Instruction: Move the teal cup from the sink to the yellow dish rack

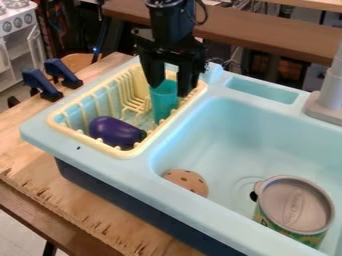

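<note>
All-black arm. Fingers chunky, tapering to blunt tips. Just above fingers, wide blocky crosspiece, uneven edges. Higher above fingers, thick upright housing, thin dark looped cable beside.

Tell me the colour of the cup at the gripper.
The cup at the gripper is teal green, seen best in the camera view.

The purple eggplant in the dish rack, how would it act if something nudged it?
The purple eggplant would probably roll, its body being rounded, though the raised rim of the yellow dish rack should limit that. It looks stiff, with no visible sag, and its smooth skin may be slippery.
</note>
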Action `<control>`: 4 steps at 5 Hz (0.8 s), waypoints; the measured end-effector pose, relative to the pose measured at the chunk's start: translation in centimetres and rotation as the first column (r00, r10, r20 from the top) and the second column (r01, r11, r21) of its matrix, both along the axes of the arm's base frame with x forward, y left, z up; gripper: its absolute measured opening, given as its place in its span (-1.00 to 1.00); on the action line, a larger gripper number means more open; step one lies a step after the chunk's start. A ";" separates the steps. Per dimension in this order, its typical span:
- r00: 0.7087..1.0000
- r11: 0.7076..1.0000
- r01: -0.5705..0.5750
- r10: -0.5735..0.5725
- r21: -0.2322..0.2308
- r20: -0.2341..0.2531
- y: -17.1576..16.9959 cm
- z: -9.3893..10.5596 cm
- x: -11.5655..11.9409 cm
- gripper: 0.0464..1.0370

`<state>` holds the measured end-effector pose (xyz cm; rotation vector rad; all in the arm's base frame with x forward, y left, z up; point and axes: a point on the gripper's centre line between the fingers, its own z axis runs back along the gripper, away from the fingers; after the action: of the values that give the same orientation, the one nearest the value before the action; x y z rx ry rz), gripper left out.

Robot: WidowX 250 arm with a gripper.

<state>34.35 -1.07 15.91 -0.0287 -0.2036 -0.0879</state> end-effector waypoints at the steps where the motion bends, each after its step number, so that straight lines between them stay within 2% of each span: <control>1: 0.999 1.000 0.024 -0.024 -0.002 0.031 -0.7 1.3 -0.3 0.95; 2: 0.994 0.998 0.065 -0.063 -0.020 0.095 -1.8 3.5 -0.6 0.94; 3: 0.987 0.995 0.101 -0.098 -0.022 0.127 -2.3 6.3 -1.2 0.94; 4: 0.993 0.995 0.095 -0.093 -0.022 0.069 -3.6 8.2 -3.2 0.94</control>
<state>31.11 -4.66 24.11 -0.0609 -0.2716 -0.1803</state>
